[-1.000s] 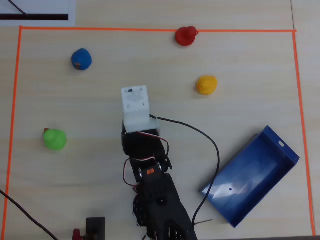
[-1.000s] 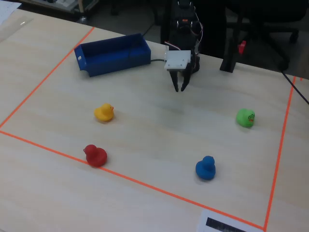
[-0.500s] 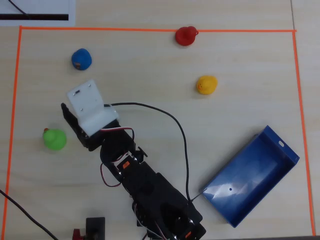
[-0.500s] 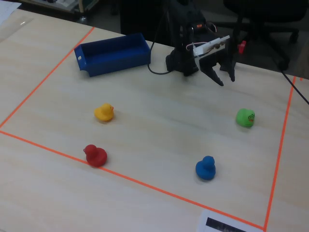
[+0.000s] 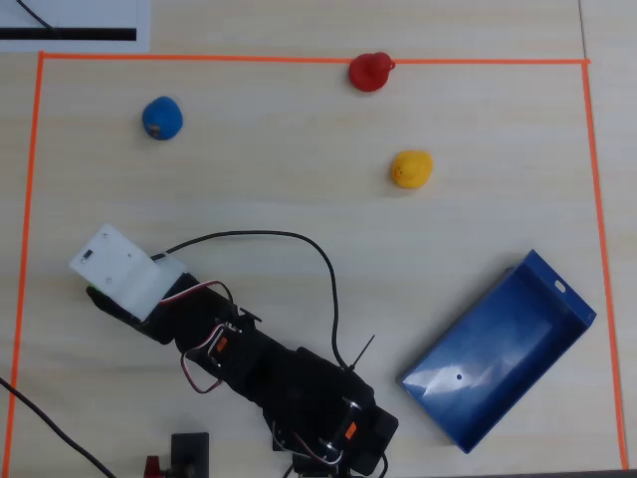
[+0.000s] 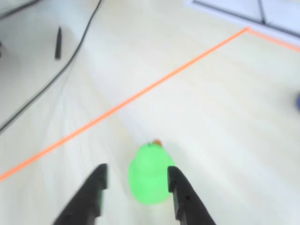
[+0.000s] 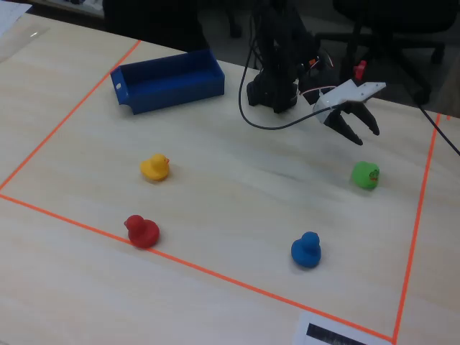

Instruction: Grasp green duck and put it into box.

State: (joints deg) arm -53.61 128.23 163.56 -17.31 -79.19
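Gripper (image 7: pixel 363 134) is open and empty, poised above the green duck (image 7: pixel 365 175) without touching it; in the wrist view the duck (image 6: pixel 150 173) sits on the table just ahead of the two spread fingers (image 6: pixel 180 194). The overhead view hides the duck beneath the arm's white housing (image 5: pixel 117 271). The box (image 7: pixel 169 79) lies well apart across the table (image 7: pixel 237 194).

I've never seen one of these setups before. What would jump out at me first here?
Probably the black arm reaching across the pale table, its open gripper hovering above a small green duck near the right-hand orange tape line in the fixed view. Then the other bright toys: a yellow duck, a red duck on the near tape line and a blue duck. A dark blue box sits at the far left corner.
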